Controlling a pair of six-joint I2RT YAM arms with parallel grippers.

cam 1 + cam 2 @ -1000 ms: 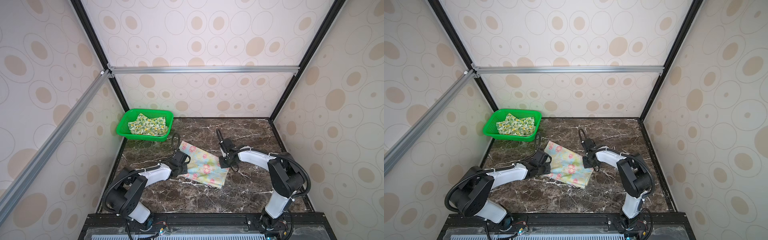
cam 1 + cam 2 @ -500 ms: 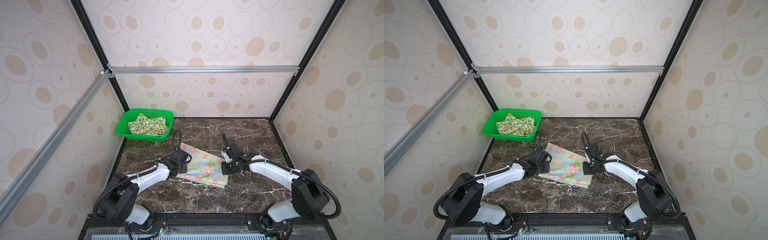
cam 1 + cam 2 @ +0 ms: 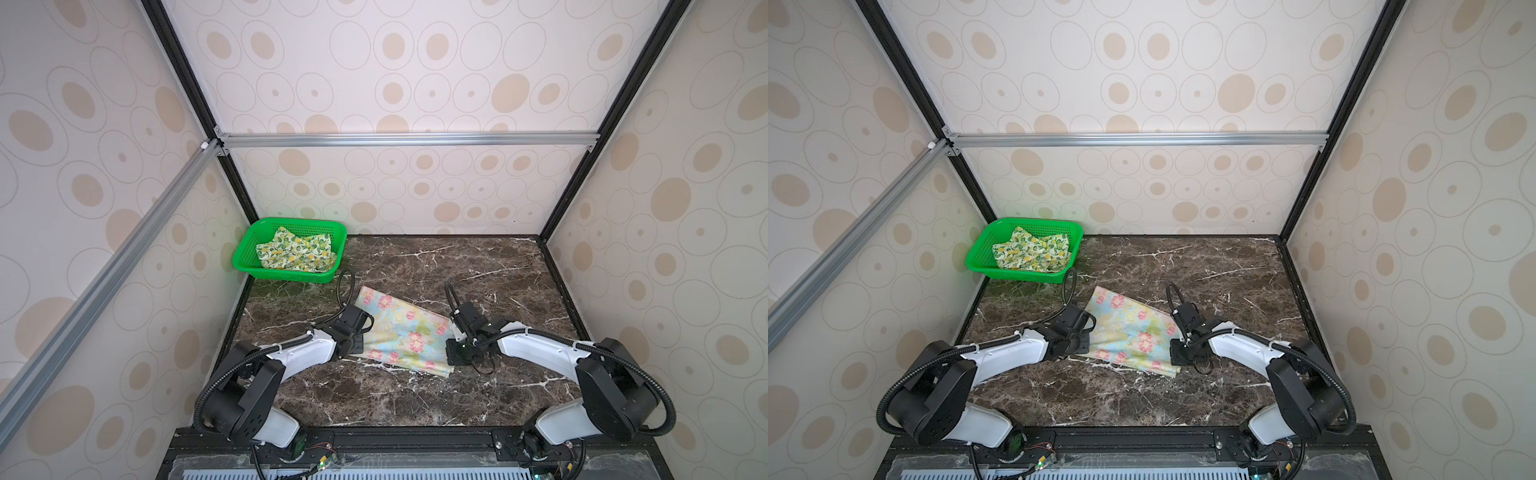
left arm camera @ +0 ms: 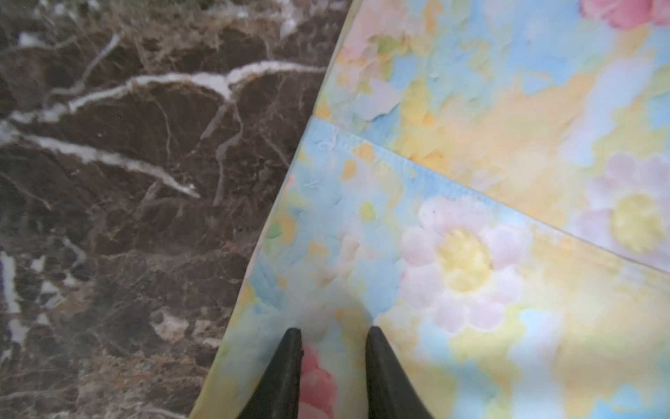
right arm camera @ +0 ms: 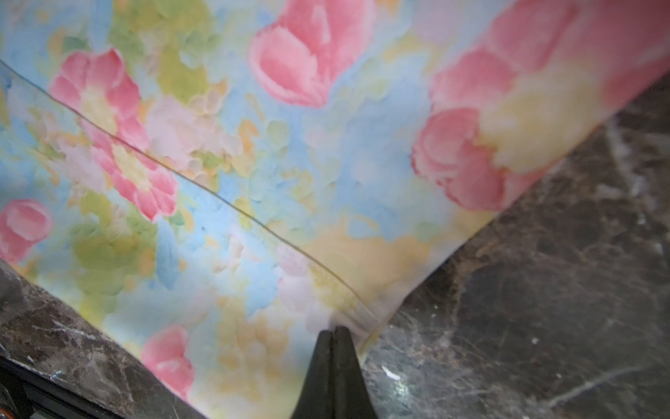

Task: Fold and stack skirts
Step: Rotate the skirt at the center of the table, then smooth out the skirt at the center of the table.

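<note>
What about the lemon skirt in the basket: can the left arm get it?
Probably yes. The lemon skirt lies uncovered in the basket, only bare table between it and the left tool.

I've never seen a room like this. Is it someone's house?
Probably a robot practice booth, not a house: a left arm and right arm mounted at a marble-look table, wallpapered panels on a metal frame, and a floral skirt laid out for folding.

A: What differs from the earlier frames?
B: Right tool [image 5: 334, 331] has shifted along the floral skirt [image 3: 405, 332] edge toward its near corner. The right arm [image 3: 536, 353] elbow has swung outward.
</note>
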